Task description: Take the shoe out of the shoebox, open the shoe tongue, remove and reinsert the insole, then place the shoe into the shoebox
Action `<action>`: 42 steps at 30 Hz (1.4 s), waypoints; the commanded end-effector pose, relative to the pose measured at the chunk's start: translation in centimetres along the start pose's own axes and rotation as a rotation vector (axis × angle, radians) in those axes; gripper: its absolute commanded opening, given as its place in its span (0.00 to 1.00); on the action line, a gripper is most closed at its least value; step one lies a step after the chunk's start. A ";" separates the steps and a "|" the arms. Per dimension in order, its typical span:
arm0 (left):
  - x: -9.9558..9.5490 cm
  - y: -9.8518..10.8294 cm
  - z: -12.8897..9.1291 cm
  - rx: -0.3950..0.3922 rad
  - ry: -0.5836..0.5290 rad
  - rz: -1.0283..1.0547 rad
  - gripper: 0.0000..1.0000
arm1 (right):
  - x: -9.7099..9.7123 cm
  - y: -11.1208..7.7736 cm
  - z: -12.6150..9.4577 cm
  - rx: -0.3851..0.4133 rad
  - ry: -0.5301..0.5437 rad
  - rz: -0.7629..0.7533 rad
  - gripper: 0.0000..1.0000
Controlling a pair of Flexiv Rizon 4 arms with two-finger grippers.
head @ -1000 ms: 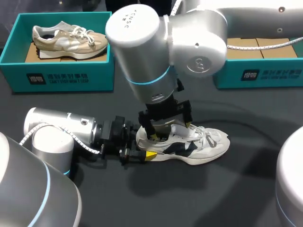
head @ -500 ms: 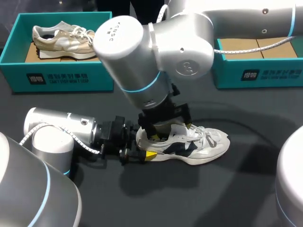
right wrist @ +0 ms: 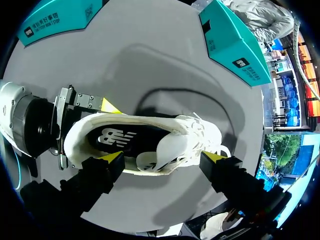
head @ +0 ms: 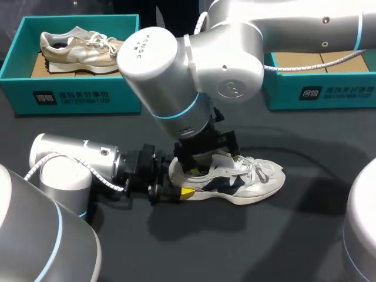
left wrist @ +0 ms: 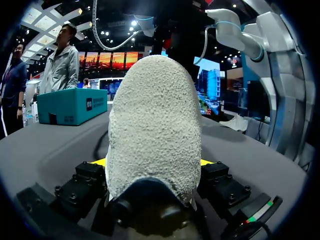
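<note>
So the left pincer (left wrist: 152, 162) is lying low along the tabletop (head: 264, 247) and it's clamped on the heel of the white shoe (head: 247, 179), one yellow tip on each side of the heel. From its wrist view the fuzzy heel back pretty much fills everything ahead of the fingers.

The right pincer (right wrist: 162, 157) comes down from above, right over the shoe's opening, with its fingers spread wide. One tip sits by the collar edge near the heel, the other out by the laces, and it isn't pinching anything. Between them you look straight into the shoe, where the dark insole (right wrist: 117, 137) sits inside.

The shoe stands upright on its sole on the tabletop, toe pointing away from the left pincer. Further back are a teal shoebox (head: 76, 94) with a tan shoe (head: 82, 47) in it, and a second teal shoebox (head: 317, 88) over on the right side.
</note>
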State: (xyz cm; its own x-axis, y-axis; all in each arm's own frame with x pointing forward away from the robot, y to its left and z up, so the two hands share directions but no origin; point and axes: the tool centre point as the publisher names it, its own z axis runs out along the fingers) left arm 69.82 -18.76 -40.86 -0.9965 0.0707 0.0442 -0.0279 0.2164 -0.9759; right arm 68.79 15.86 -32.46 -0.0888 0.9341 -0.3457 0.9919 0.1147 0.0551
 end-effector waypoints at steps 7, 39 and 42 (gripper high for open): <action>-0.1 0.1 0.0 -0.002 -0.001 0.000 0.00 | -0.7 0.6 2.0 0.002 0.011 0.012 0.96; -0.1 0.1 0.0 -0.002 -0.001 0.000 0.00 | -6.0 0.3 0.3 0.125 0.098 -0.248 0.00; -0.1 0.1 0.0 -0.002 -0.001 0.000 0.00 | -7.2 0.7 0.3 0.121 0.150 -0.377 0.00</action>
State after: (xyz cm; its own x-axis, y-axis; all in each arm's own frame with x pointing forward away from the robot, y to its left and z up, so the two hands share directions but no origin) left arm 69.82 -18.76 -40.85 -0.9965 0.0706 0.0442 -0.0280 0.2163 -0.9759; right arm 69.44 11.27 -30.78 -0.3574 0.8831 -0.3040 0.9336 0.3291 -0.1415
